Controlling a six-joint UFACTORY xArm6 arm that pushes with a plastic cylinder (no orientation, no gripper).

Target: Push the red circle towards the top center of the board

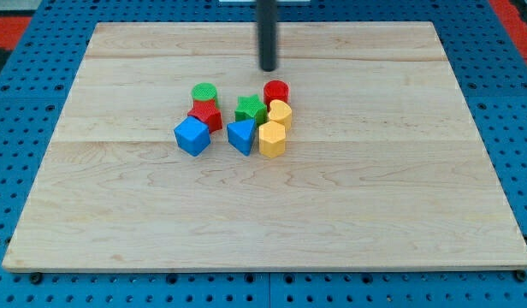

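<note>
near the board's top centre: my tip (269, 68), a bare rod with no pincer, holding nothing
red circle (276, 91): just below my tip, apart from it
neighbours: green star (250, 109), yellow blocks (280, 114)

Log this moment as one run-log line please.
tip: above red circle block, apart | red circle: touching yellow block, in cluster at centre of wooden board | push: not started

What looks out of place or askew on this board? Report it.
Nothing stands out. All blocks sit upright in two close groups on the wooden board, none tipped or damaged. My tip is just above the red circle toward the view's top, so it would have to go round it before pushing it upward.
</note>
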